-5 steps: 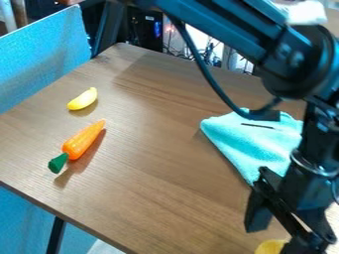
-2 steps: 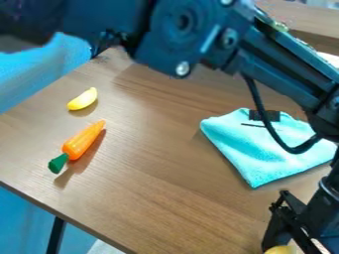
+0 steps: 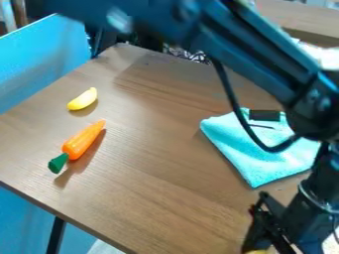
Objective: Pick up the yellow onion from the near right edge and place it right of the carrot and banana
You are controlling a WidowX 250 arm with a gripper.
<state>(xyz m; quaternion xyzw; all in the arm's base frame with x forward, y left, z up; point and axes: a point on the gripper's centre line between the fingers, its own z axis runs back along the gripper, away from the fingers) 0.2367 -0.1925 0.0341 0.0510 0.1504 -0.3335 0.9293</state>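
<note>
L. of view: the toy carrot (image 3: 83, 141) lies on the table (image 3: 152, 188), green top toward the near edge; the small yellow banana-like toy (image 3: 82, 99) rests just beyond it. Both lie as they did approx. 1 s ago. R. of ctr.: the turquoise cloth (image 3: 258, 154) is spread flat, unmoved, w/ a dark block (image 3: 264, 115) at its far edge; the arm's cable hangs across your view of it. Lower R.: your pincer (image 3: 266, 246), having swung R. and then back L., is now at the bottom edge, near the cloth's near corner. It appears clamped on a yellow item (image 3: 259, 251), mostly cut off, which shifts w/ it; you are prob. carrying that item, i.e., moving it rel. to the cloth.
</note>
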